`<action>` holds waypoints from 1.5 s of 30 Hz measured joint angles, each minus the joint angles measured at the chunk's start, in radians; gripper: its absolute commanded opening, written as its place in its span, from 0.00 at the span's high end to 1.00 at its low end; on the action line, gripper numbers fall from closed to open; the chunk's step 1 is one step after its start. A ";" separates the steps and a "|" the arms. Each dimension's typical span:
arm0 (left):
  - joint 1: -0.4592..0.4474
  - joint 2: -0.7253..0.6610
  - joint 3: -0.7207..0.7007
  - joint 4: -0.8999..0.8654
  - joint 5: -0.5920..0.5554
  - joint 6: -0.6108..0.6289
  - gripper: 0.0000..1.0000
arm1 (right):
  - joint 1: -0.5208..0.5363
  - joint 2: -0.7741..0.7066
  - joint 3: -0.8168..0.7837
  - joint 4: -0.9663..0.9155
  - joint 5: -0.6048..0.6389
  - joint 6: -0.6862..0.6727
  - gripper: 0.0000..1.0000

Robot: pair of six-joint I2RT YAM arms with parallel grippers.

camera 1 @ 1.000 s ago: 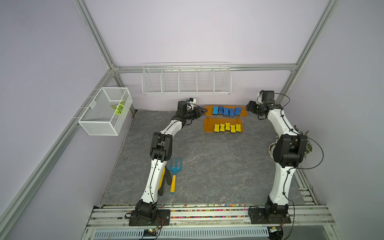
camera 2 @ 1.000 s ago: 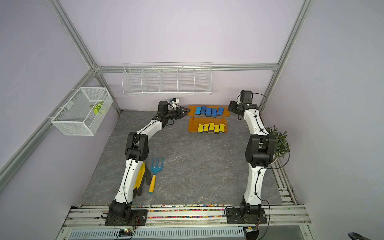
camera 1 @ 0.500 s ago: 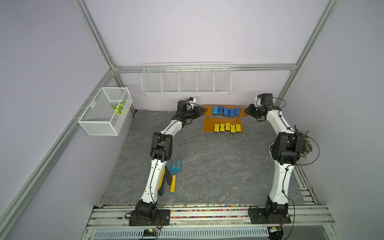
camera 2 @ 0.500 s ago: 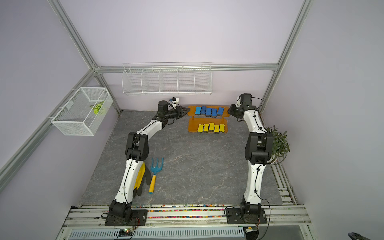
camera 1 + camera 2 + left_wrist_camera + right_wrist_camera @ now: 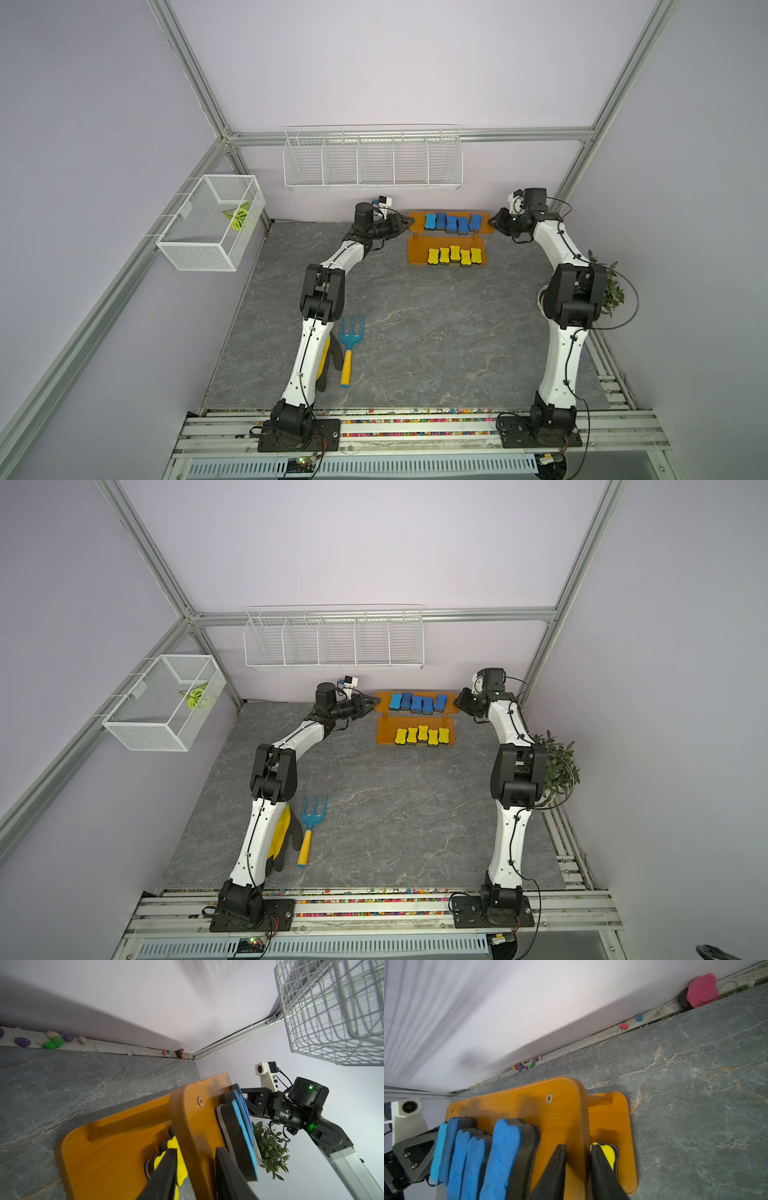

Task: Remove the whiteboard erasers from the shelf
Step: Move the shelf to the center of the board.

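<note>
Left gripper (image 5: 409, 224) clamps shelf (image 5: 417, 254), right gripper (image 5: 494, 222) astride

Open bench (image 5: 436, 328) lies before the shelf (image 5: 417, 255). Its ends are taken: the left pincer (image 5: 408, 223) and right pincer (image 5: 493, 221) each straddle the top board's edge. Blue erasers (image 5: 451, 223) crowd that board; the rack (image 5: 372, 162) hangs on the wall above. A fork (image 5: 351, 338) lies beside the left arm, a plant (image 5: 611, 289) beside the right.

So the left claw (image 5: 405, 225) and right claw (image 5: 495, 220) flank the top board of the shelf (image 5: 417, 254), maybe touching it. It's got blue erasers (image 5: 452, 223) up top, yellow erasers (image 5: 455, 256) below.
</note>
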 measured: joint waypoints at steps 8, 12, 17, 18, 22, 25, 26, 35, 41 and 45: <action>0.010 -0.079 -0.120 0.001 -0.005 -0.023 0.83 | 0.019 0.000 -0.004 0.009 0.005 -0.002 0.78; 0.022 -0.146 -0.222 0.001 -0.008 -0.028 0.91 | 0.036 -0.004 -0.015 0.024 0.007 -0.006 0.79; 0.043 -0.246 -0.374 0.003 -0.014 -0.027 0.95 | 0.066 -0.027 -0.053 0.039 0.012 -0.008 0.79; 0.050 -0.270 -0.410 0.005 -0.014 -0.027 0.96 | 0.074 -0.034 -0.064 0.040 0.013 -0.010 0.79; 0.075 -0.352 -0.533 0.010 -0.015 -0.022 0.96 | 0.106 -0.066 -0.106 0.042 0.023 -0.014 0.80; 0.095 -0.413 -0.621 0.013 -0.015 -0.008 0.96 | 0.132 -0.098 -0.152 0.048 0.028 -0.015 0.81; 0.103 -0.434 -0.652 0.012 -0.016 -0.003 0.96 | 0.141 -0.110 -0.168 0.050 0.029 -0.016 0.80; 0.141 -0.547 -0.768 -0.064 -0.031 0.061 0.87 | 0.198 -0.234 -0.337 0.073 0.054 -0.018 0.81; 0.142 -0.576 -0.793 -0.097 -0.040 0.087 0.80 | 0.217 -0.316 -0.441 0.079 0.081 -0.020 0.81; 0.144 -0.613 -0.831 -0.114 -0.055 0.099 0.80 | 0.230 -0.338 -0.463 0.071 0.095 -0.025 0.82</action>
